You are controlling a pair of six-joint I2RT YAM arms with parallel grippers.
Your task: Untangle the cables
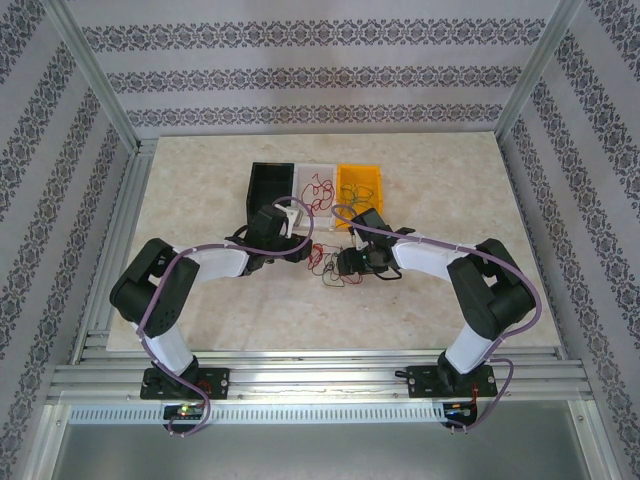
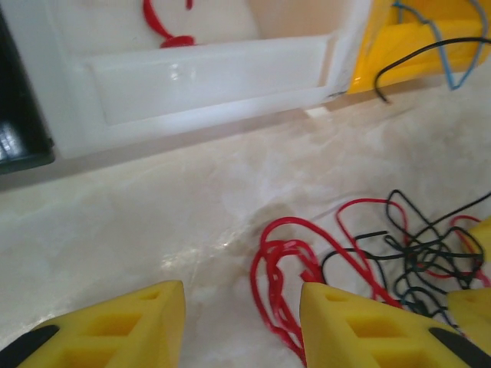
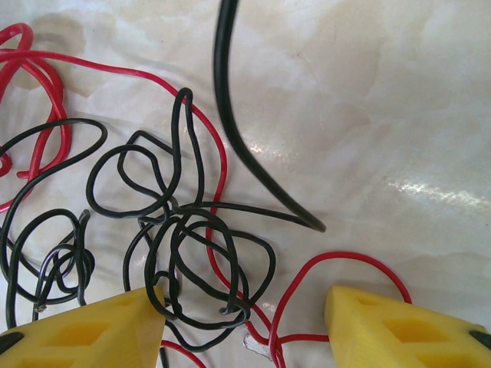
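Right tool [image 3: 244, 310] spread wide over the cables [image 3: 173, 205], left tool [image 2: 239, 310] spread beside their red loops [image 2: 265, 276]

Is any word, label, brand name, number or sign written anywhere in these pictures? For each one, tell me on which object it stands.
No text can be read in any view.
The black bin, the white bin and the yellow bin show no lettering.
The cables carry no tags.
The wallpaper bears only an ornamental pattern.
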